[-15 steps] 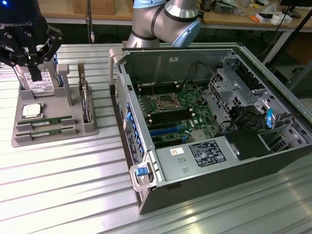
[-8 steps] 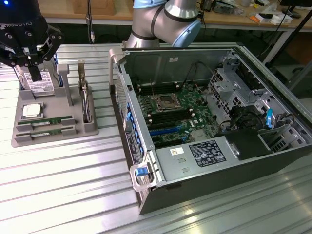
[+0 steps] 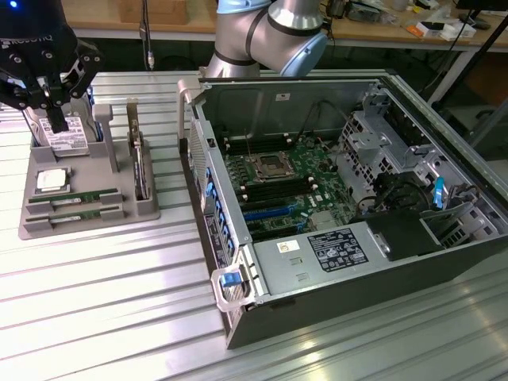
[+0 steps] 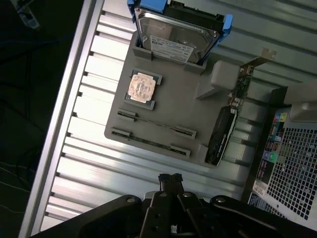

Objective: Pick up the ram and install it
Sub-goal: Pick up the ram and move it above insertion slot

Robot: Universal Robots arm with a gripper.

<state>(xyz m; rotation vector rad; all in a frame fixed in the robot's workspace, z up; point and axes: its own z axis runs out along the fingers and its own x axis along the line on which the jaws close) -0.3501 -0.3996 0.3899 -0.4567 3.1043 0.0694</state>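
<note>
Two ram sticks stand on edge in slots at the front of a grey holder point(image 3: 91, 171): one ram point(image 3: 75, 198) and a second ram point(image 3: 71, 214) just in front of it. The wrist view looks down on their thin edges, the ram point(image 4: 153, 123) and the other point(image 4: 148, 143). My gripper point(image 3: 57, 119) hangs at the exterior view's upper left, above the back of the holder near the hard drive point(image 3: 63, 139). Its fingertips point(image 4: 170, 178) are pressed together with nothing between them, well above the holder point(image 4: 173, 106).
On the same holder lie a square silver processor point(image 3: 51, 180), the hard drive point(image 4: 176, 37) in a blue frame, and an upright expansion card point(image 3: 139, 159). An open computer case point(image 3: 341, 214) with its motherboard slots point(image 3: 278, 186) stands at the exterior view's right on a ribbed metal table.
</note>
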